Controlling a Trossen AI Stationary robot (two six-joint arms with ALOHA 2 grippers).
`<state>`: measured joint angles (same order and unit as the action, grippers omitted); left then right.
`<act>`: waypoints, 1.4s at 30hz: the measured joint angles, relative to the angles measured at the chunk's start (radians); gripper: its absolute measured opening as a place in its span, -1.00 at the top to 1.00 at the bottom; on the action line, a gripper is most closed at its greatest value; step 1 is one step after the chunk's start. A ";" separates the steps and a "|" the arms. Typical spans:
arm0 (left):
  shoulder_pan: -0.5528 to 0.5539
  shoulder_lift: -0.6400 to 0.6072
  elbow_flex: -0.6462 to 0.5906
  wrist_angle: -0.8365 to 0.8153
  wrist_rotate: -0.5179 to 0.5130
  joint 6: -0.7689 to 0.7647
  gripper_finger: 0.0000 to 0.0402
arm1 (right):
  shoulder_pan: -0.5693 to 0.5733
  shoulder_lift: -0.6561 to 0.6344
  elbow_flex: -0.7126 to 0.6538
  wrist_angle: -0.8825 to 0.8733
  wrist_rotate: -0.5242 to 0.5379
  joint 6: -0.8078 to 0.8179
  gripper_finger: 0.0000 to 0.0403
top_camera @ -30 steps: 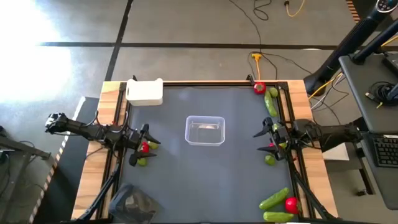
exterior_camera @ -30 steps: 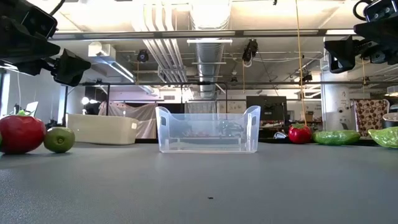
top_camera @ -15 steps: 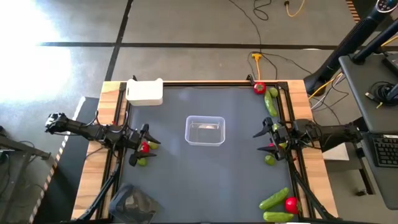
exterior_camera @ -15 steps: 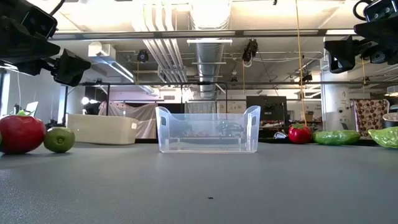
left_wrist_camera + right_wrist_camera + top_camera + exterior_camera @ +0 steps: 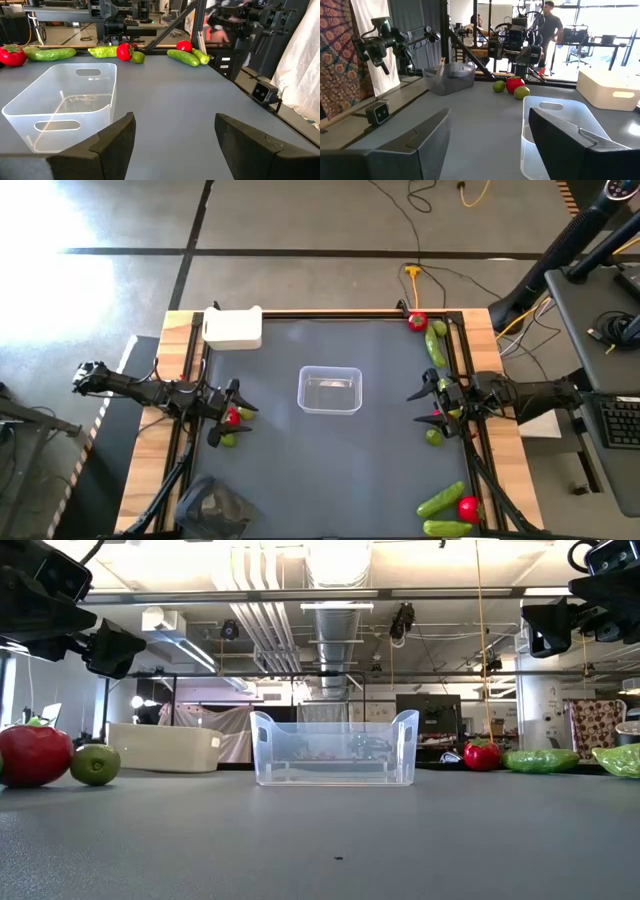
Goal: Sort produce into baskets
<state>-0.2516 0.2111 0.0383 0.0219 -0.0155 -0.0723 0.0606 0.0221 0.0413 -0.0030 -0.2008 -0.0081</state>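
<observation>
The clear tub (image 5: 330, 390) stands mid-table; it also shows in the low view (image 5: 334, 748). The white tub (image 5: 233, 328) is at the far left, the dark tray (image 5: 212, 505) at the near left. A tomato (image 5: 233, 417) and yellow-green fruits (image 5: 229, 440) lie under my left gripper (image 5: 243, 420), which is open above them. My right gripper (image 5: 418, 405) is open above a yellow-green fruit (image 5: 434, 437). Cucumbers (image 5: 440, 500) and a tomato (image 5: 467, 506) lie near right; a tomato (image 5: 417, 321) and a cucumber (image 5: 436, 348) lie far right.
Wooden boards edge the grey mat on the left (image 5: 180, 330) and right (image 5: 480, 330). A camera unit (image 5: 263, 92) sits at the table's side. A person (image 5: 549, 20) stands in the room beyond the table. Open mat lies between the clear tub and the near edge (image 5: 330, 480).
</observation>
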 joint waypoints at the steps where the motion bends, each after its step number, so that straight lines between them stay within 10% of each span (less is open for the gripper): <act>1: 0.000 0.000 0.000 0.000 0.000 0.000 -0.27 | 0.000 0.000 0.000 0.000 0.000 0.000 -0.26; 24: 0.000 0.000 0.000 0.000 0.000 0.000 -0.27 | 0.000 0.000 0.000 0.020 0.000 0.005 -0.34; 32: 0.000 0.000 0.000 0.000 0.000 0.000 -0.27 | -0.002 0.000 0.000 0.187 0.066 0.524 -0.28; 42: 0.000 0.002 0.000 0.000 0.000 0.000 -0.27 | 0.000 0.229 0.166 0.304 0.221 0.572 -0.31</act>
<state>-0.2516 0.2127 0.0387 0.0223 -0.0158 -0.0723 0.0608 0.2513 0.2073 0.3009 0.0204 0.5638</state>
